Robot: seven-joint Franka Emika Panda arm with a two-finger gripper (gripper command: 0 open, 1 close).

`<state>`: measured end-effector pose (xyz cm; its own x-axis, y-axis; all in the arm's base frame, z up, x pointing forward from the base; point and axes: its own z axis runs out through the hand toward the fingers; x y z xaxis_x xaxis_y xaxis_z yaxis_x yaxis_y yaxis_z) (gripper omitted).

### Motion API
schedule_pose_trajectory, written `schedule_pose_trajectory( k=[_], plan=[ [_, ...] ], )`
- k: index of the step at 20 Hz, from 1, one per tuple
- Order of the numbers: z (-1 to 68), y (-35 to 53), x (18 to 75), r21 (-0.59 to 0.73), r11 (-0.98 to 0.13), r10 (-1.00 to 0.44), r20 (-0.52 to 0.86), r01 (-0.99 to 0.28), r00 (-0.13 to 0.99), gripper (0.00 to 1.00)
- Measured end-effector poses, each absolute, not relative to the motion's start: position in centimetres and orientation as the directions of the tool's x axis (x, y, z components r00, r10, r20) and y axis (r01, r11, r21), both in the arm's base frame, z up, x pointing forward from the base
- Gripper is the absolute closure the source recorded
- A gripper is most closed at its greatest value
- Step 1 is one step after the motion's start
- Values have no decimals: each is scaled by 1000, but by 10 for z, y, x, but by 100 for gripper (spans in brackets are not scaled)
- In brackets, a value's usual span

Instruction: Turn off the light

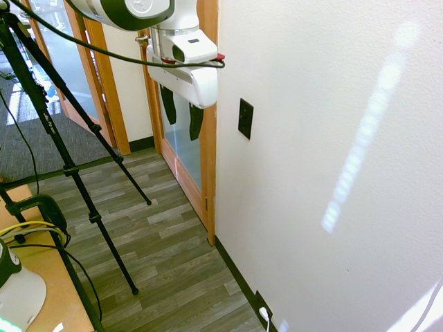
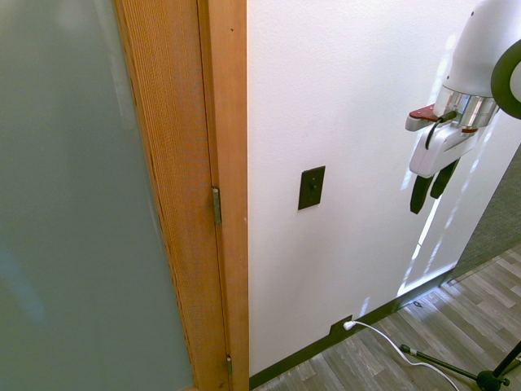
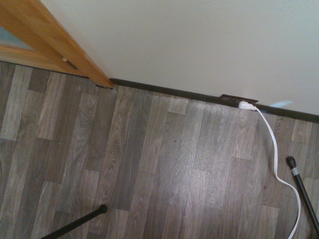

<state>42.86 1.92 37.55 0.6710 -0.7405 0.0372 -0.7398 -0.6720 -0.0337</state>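
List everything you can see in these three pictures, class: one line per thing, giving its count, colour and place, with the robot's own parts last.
Switch plate: one, black, on the white wall beside the door frame, at about the gripper's height.
Socket plate: one, black, low on the wall at the baseboard.
Plug and cord: one, white, plugged into the socket plate, cord trailing across the floor.
Wall: one, white, with sunlit patches.
Baseboard: one, dark, along the foot of the wall.
Door frame: one, orange-brown wood, left of the switch plate in the second exterior view.
Glass panel: one, frosted grey-green, in the frame.
Floor: grey wood-look planks.
Gripper: one, white body with black fingers, open, hanging clear of the wall.
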Motion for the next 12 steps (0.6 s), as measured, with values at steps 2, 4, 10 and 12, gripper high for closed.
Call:
schedule_pose_trajectory(
  k=[2, 4, 10, 12],
  plan=[
    [375, 20, 429, -33, -673, -740, 37, -739, 672, 0],
    [377, 26, 436, -57, -673, -740, 57, -738, 670, 0],
    [329, 61, 513, -194, -544, -839, 152, -817, 523, 0],
    [313, 64, 536, -243, -491, -870, 183, -836, 458, 0]
  ],
)
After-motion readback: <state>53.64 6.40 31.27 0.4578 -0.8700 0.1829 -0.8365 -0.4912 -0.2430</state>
